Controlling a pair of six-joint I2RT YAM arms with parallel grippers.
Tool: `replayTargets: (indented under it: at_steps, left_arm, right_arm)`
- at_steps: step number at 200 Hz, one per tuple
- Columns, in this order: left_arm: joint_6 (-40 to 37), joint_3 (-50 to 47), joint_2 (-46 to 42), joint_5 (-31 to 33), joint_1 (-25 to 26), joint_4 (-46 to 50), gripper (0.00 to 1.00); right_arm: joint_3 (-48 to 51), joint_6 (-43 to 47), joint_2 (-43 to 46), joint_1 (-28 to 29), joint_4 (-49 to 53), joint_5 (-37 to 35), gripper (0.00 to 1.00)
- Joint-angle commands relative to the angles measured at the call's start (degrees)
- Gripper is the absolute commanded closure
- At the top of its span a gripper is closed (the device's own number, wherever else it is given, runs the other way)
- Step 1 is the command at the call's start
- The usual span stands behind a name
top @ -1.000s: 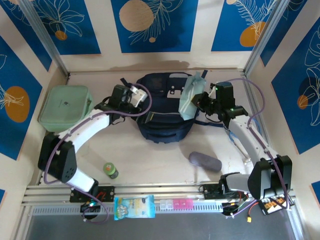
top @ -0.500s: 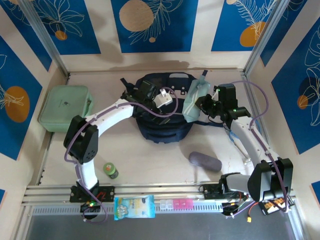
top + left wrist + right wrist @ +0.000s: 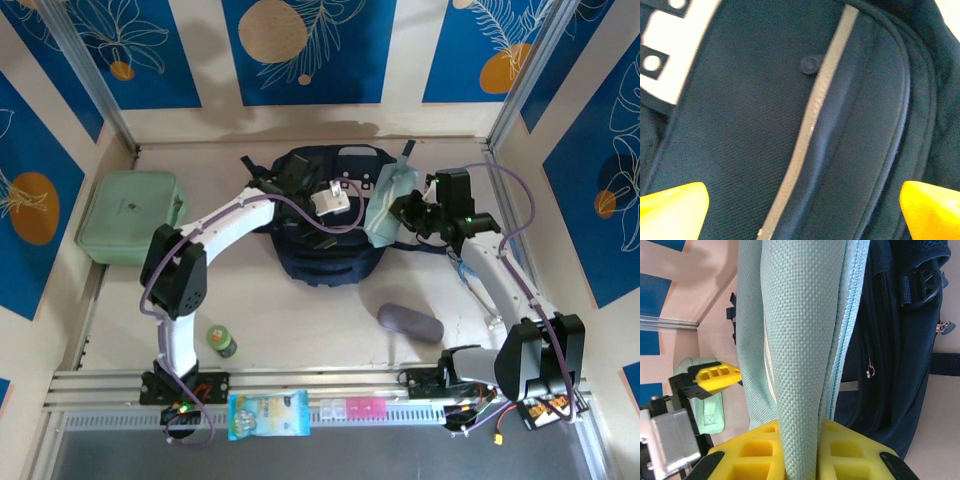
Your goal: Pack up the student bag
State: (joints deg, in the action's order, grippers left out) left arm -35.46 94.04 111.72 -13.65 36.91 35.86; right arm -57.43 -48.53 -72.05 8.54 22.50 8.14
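Pale counter (image 3: 300, 310) under blue-patterned walls carries the student bag (image 3: 325, 240). Right jaws clamp a mint pouch (image 3: 385, 205) at the bag's right edge; left jaws gape empty over its front. Packing looks barely begun: grey case (image 3: 410, 322), bottle (image 3: 221, 340) and packet (image 3: 268, 414) lie on the bag's near side.

Left pincer (image 3: 801, 210) gapes wide; right pincer (image 3: 796, 450) is clamped tight.
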Motion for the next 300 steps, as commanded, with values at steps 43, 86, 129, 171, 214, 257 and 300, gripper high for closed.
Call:
replayTargets:
  at_steps: [43, 86, 129, 171, 214, 257, 300]
  left_arm:
    - [-6.15, 3.28, 4.29, -1.58, 1.32, 7.76, 0.05]
    - [-5.55, 5.45, 6.28, 3.96, 1.5, 5.21, 0.26]
    - [-7.51, 6.24, 6.88, 5.22, 1.59, 7.2, 0.19]
    - [-9.11, 4.85, 6.85, 6.84, 1.81, 7.12, 0.14]
    - [-7.78, 5.93, 7.77, 9.78, 2.46, 4.89, 0.2]
    - [-8.08, 6.5, 8.41, 10.43, 2.73, 4.94, 0.35]
    - [-7.4, 14.47, 7.46, 9.35, 2.68, 10.36, 0.68]
  right_arm:
    - [-0.87, -1.91, 1.74, -0.27, -0.16, 1.38, 0.89]
    - [-0.71, -1.31, 2.52, -0.3, -0.44, 2.0, 0.89]
    - [-0.93, -1.14, 3.77, -1.21, 0.77, 0.85, 0.88]
    - [-0.77, -1.23, 4.37, -2.28, 1.06, 0.21, 0.87]
    - [-0.3, -2.35, 4.63, -2.66, 0.69, -0.02, 0.87]
    - [-0.39, -2.53, 5.07, -3.08, 0.82, -0.54, 0.87]
    - [2.13, -4.49, 8.86, -3.35, 0.53, -5.0, 0.87]
